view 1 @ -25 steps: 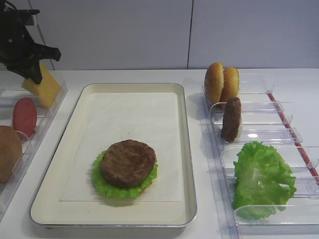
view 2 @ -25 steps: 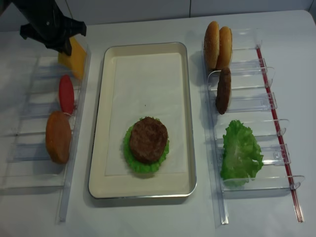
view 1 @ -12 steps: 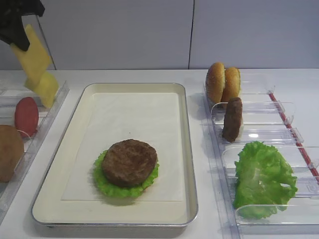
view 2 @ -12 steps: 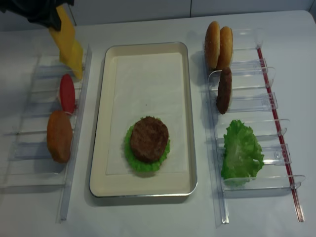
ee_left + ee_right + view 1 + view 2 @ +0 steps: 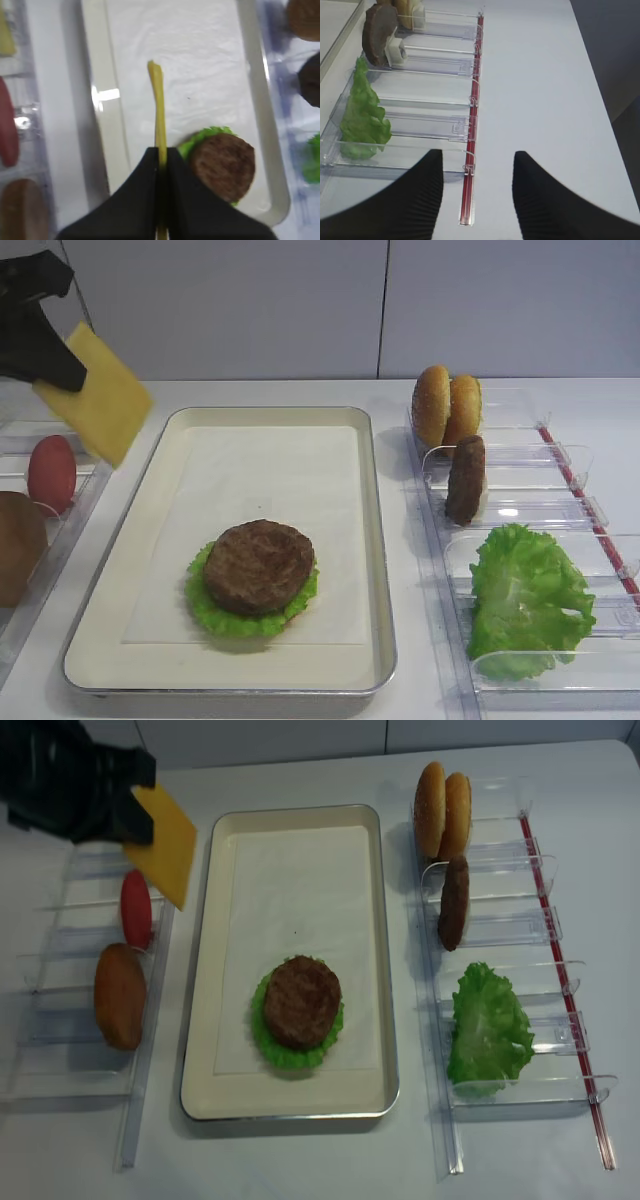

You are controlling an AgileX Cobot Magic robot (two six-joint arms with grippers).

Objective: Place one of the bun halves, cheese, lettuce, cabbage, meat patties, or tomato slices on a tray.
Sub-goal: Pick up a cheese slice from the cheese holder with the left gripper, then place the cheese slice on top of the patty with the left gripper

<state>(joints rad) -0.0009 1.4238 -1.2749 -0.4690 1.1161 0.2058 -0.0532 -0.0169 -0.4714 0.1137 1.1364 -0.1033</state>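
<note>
Cheese (image 5: 159, 107) pinched edge-on between left fingers (image 5: 145, 200), over tray (image 5: 107, 145).

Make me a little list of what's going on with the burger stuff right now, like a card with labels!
held thing: cheese, pinched edge-on in the left gripper
left gripper spot: in the air, above the tray's left edge
tray: paper liner, lettuce with a meat patty on top
right holders: two bun halves, a spare patty on edge, a lettuce leaf
left holders: tomato slice, brown bun
right gripper: fingers apart, holding nothing, over the table by the right holders
</note>
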